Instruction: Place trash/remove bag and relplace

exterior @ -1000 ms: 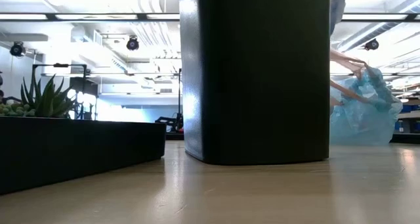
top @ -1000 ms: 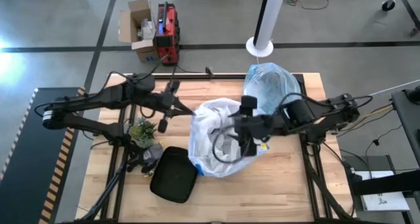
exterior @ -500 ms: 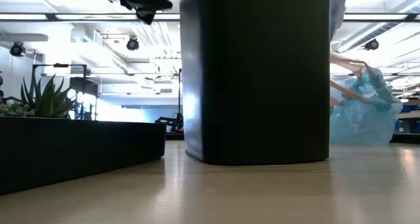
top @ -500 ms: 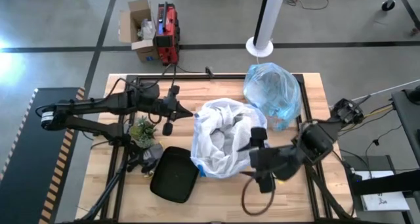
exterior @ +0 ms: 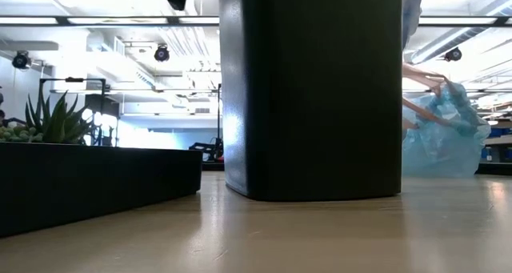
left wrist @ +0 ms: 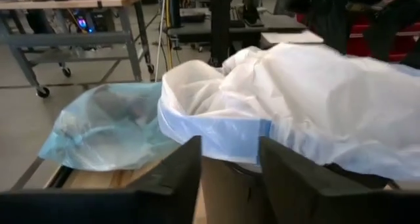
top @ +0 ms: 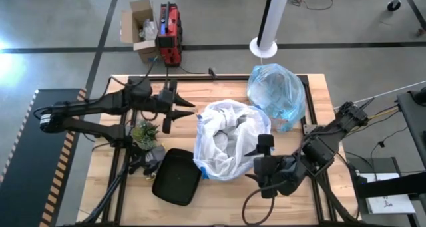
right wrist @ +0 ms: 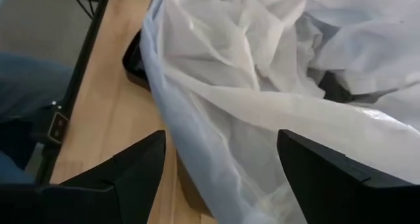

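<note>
The black bin stands mid-table with a white translucent bag draped over its mouth; the bag's blue hem hangs around the rim. The light-blue bag sits tied and filled on the table's far right, with dim grey shapes showing through it. My left gripper hovers open just left of the bin's rim, and nothing is between its fingers. My right gripper is open wide at the bin's near right side, facing the white bag. No loose trash shows.
The black bin lid lies on the table near the front left of the bin. A small potted plant stands under the left arm. Bare wood lies along the near edge.
My right gripper has swung from over the bin's mouth toward the table's near edge and sunk beside the bin, staying open. My left gripper has opened and rolled a little, staying at the bin's left rim. The white bag keeps its place on the bin.
</note>
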